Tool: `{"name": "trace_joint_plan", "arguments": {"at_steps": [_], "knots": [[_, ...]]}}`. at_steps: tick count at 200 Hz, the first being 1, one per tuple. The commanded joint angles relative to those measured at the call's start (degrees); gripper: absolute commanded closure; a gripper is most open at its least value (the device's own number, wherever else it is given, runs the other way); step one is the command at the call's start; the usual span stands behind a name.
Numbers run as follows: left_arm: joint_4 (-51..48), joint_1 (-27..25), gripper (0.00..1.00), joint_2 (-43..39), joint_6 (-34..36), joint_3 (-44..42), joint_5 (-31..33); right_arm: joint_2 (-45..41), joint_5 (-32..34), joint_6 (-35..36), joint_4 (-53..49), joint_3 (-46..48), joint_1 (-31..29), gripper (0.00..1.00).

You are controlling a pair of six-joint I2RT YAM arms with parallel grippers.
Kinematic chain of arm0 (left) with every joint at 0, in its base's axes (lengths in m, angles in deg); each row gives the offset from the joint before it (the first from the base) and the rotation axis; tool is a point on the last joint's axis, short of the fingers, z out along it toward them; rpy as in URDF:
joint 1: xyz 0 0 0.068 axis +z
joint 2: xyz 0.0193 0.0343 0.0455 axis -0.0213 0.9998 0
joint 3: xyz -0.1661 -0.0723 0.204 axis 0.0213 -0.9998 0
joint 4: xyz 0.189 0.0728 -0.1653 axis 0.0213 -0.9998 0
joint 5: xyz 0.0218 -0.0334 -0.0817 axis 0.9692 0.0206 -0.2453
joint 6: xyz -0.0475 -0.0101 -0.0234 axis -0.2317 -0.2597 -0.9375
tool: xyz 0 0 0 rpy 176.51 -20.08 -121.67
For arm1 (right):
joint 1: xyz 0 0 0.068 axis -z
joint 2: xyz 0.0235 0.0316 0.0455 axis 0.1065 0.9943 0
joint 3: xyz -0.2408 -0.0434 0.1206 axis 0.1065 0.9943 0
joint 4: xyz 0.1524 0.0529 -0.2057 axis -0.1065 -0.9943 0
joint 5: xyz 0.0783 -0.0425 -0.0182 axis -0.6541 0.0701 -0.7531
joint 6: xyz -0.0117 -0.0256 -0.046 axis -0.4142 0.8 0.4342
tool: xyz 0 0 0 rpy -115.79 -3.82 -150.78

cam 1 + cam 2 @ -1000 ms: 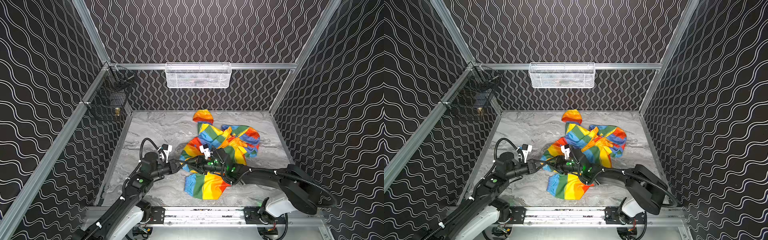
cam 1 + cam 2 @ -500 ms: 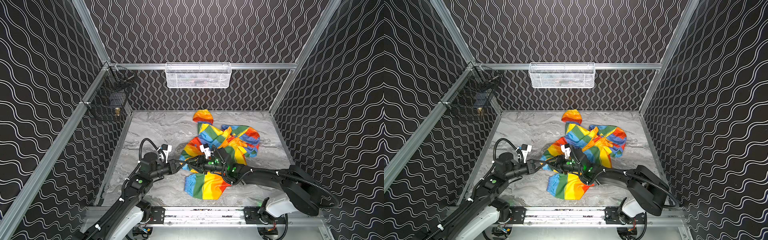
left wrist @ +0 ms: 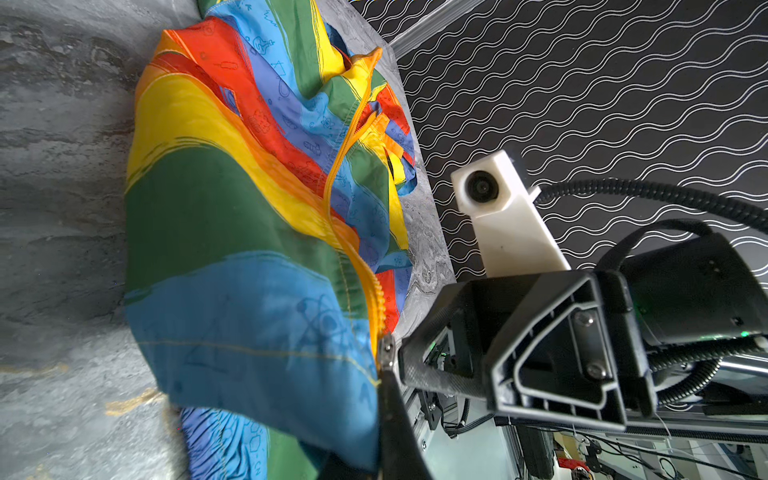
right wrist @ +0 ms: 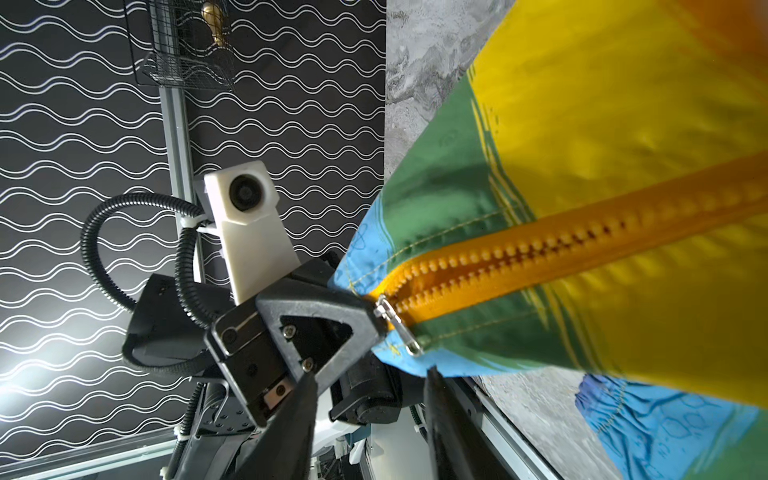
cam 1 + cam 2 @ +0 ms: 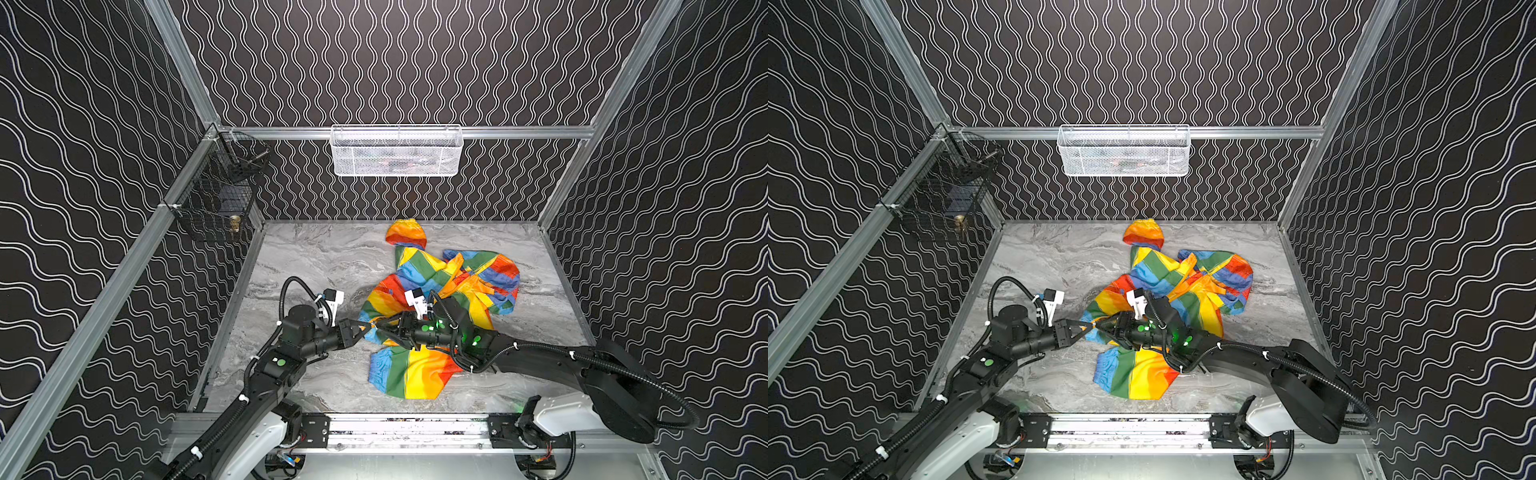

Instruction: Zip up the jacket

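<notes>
The rainbow-striped jacket [image 5: 419, 266] [image 5: 1154, 266] lies crumpled on the marble floor, its hood toward the right wall. My left gripper [image 5: 368, 325] [image 5: 1090, 326] [image 3: 384, 374] is shut on the blue hem corner at the lower end of the orange zipper [image 4: 582, 249]. The zipper's teeth are apart near the slider and close together further up the front. A silver pull tab [image 4: 405, 332] hangs from the slider just off the left gripper's tip. My right gripper [image 5: 380, 326] [image 5: 1100, 326] [image 4: 370, 374] faces the left one tip to tip, open, with nothing between its fingers.
A white wire basket [image 5: 397, 151] hangs on the back wall and a black wire basket [image 5: 216, 199] on the left wall. The metal rail [image 5: 407, 428] runs along the front edge. Bare marble floor [image 5: 316, 257] shows left of the jacket.
</notes>
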Motion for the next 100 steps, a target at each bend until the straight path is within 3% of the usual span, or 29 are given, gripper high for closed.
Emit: {"name": "trace_joint_plan", "arguments": {"at_steps": [1,100], "knots": [[1.01,0.07,1.0,0.0,0.45,-0.03,-0.48,0.43,0.65,1.85,-1.0,-1.52,0.01,0.51],[1.43,0.08,1.0,0.09,0.27,0.15,-1.15,3.96,0.44,1.6,2.44,-2.81,0.28,0.47]]}}
